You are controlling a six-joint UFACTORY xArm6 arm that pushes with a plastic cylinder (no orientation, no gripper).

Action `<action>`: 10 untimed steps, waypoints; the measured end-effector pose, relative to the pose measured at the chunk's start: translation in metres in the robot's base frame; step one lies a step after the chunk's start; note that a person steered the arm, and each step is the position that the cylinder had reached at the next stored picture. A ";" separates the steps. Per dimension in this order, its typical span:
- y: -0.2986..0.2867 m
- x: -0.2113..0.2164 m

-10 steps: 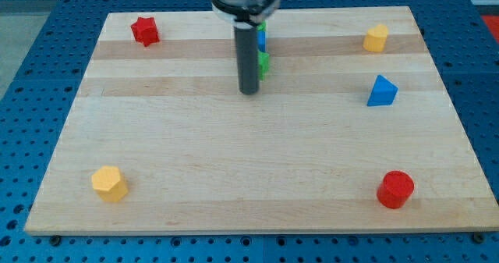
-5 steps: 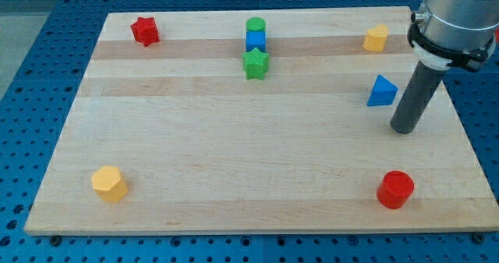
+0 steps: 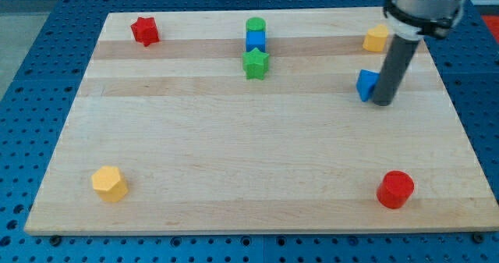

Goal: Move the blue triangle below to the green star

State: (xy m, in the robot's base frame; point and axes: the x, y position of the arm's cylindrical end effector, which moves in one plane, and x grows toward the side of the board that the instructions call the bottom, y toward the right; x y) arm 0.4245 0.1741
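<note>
The blue triangle [image 3: 366,84] lies at the view's right on the wooden board [image 3: 234,154], partly hidden by my rod. My tip [image 3: 382,103] rests against the triangle's right side, touching it. The green star [image 3: 256,63] sits near the top middle, well to the left of the triangle. Directly above the star stand a blue cube [image 3: 256,41] and a green cylinder [image 3: 256,25], in one column.
A red star [image 3: 144,30] is at the top left. A yellow block [image 3: 376,38] is at the top right, just above the rod. A yellow hexagon [image 3: 108,183] is at the bottom left and a red cylinder [image 3: 395,190] at the bottom right.
My tip went from the middle of the board to the right of the blue triangle, then moved up and left against it. The triangle has slid a little to the left.
</note>
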 end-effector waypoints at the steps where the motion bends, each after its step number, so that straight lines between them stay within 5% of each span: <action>1: -0.034 0.000; 2: -0.055 0.000; 5: 0.088 0.051; 8: 0.006 0.012; 10: 0.003 -0.013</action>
State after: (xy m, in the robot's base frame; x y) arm 0.4119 0.1772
